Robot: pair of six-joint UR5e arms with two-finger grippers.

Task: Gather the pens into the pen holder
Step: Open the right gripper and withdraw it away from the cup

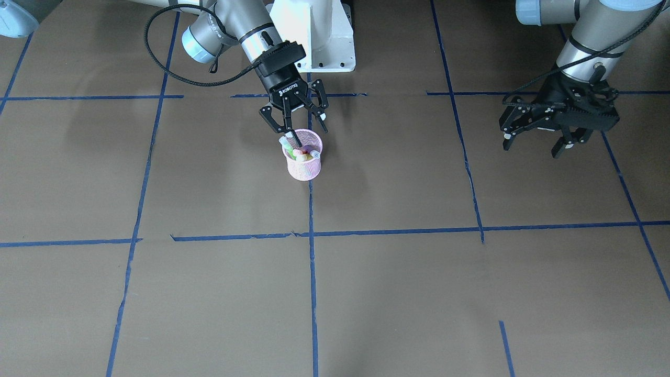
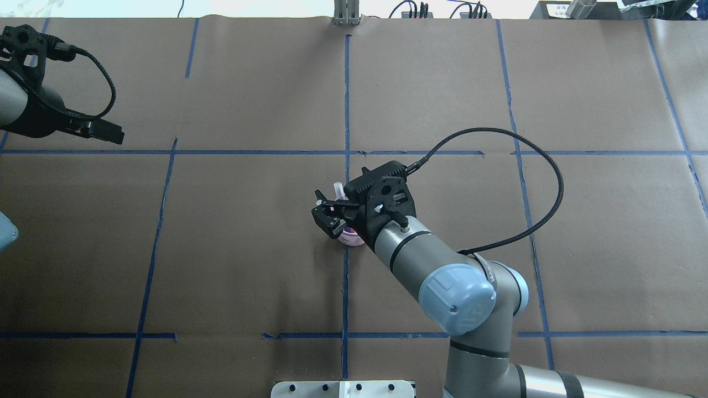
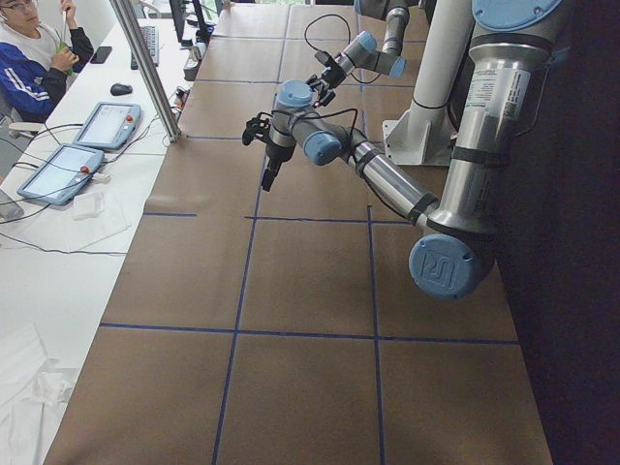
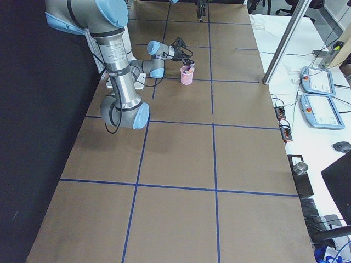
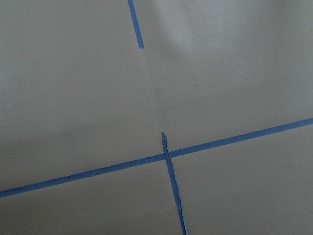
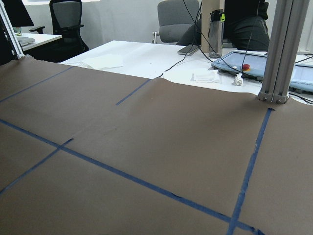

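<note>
The pink mesh pen holder [image 1: 304,165] stands upright on the brown table near the robot base, also seen in the right side view [image 4: 187,75]. Pens stand inside it, and their pale cap ends [image 1: 301,154] poke above the rim. One cap end [image 2: 338,190] shows past the gripper from overhead, where the arm mostly hides the pen holder [image 2: 352,239]. My right gripper [image 1: 310,132] hangs open just over the rim, with one finger dipping toward the pens and nothing gripped. My left gripper [image 1: 531,146] hovers open and empty far off to the side.
Blue tape lines [image 1: 312,235] divide the brown paper into squares. The white robot pedestal [image 1: 314,36] stands just behind the pen holder. A metal post [image 4: 285,44] and a desk with tablets [image 4: 317,82] lie beyond the far edge, where a person [image 3: 29,53] sits.
</note>
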